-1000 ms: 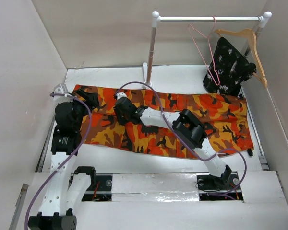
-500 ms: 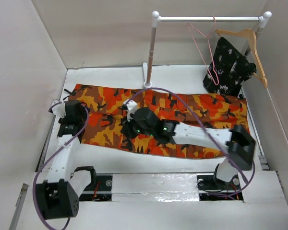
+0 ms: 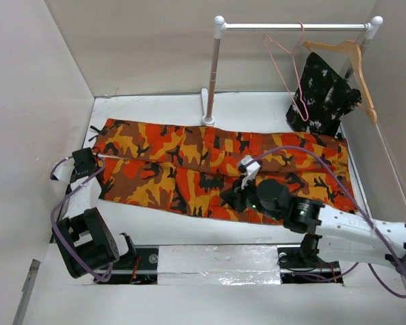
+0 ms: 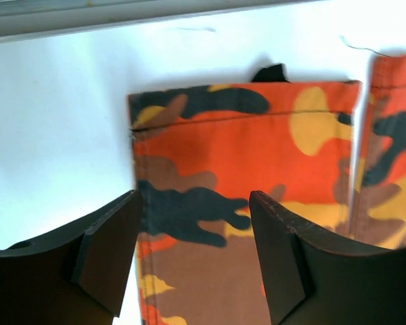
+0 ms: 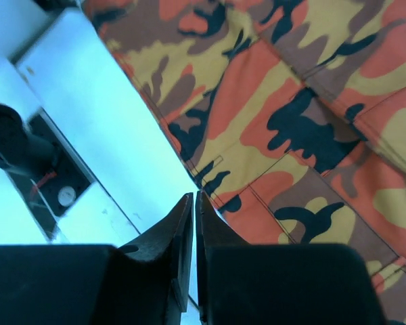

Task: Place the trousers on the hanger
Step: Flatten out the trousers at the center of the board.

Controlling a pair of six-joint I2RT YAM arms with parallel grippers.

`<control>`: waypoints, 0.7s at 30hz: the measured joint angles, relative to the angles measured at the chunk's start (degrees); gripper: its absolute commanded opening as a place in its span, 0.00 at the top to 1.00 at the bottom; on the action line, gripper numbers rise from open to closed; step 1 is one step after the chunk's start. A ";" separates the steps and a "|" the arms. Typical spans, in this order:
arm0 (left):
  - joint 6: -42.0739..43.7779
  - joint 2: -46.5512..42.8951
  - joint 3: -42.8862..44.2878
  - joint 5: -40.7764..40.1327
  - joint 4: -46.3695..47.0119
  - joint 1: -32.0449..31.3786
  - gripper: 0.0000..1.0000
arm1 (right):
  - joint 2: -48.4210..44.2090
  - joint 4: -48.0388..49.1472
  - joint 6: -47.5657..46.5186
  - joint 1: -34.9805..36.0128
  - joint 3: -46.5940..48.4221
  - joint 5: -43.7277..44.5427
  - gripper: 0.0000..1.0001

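The camouflage trousers [image 3: 189, 169] lie spread flat across the table, legs to the left. The pink wire hanger [image 3: 285, 71] hangs empty on the rail at the back right. My left gripper [image 3: 89, 164] is open over the left leg hem; in the left wrist view its open fingers [image 4: 195, 200] straddle the hem corner of the trousers [image 4: 257, 135] without closing on it. My right gripper [image 3: 233, 200] is shut and empty. Its tips [image 5: 193, 197] hover over the near edge of the trousers [image 5: 291, 101].
A white rail [image 3: 291, 26] on a post [image 3: 212, 74] stands at the back. A wooden hanger [image 3: 355, 64] carrying a black speckled garment [image 3: 323, 95] hangs at its right end. Side walls close in the table. The mounting bar [image 5: 68, 196] lies below the right gripper.
Both arms have drawn back. The left gripper moved left and nearer to the leg hem. The right gripper moved from the trousers' middle to their near edge, its arm now low at the right.
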 measured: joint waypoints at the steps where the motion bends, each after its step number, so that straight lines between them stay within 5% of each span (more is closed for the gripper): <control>1: 0.00 0.33 -0.07 -0.02 -0.04 0.35 0.38 | -2.21 -0.44 0.07 -0.26 -0.42 0.37 0.87; 15: 0.07 9.60 -0.13 -0.17 0.46 0.98 0.49 | -10.10 -5.53 0.63 -4.68 -1.40 1.38 0.86; 19: -0.22 10.25 -0.20 -0.02 1.95 0.98 1.00 | -10.51 -6.47 1.05 -6.88 -1.42 1.55 0.77; 21: -0.07 10.14 -0.24 0.55 1.95 0.92 1.00 | -10.69 -6.67 1.70 -9.22 -1.51 1.73 0.70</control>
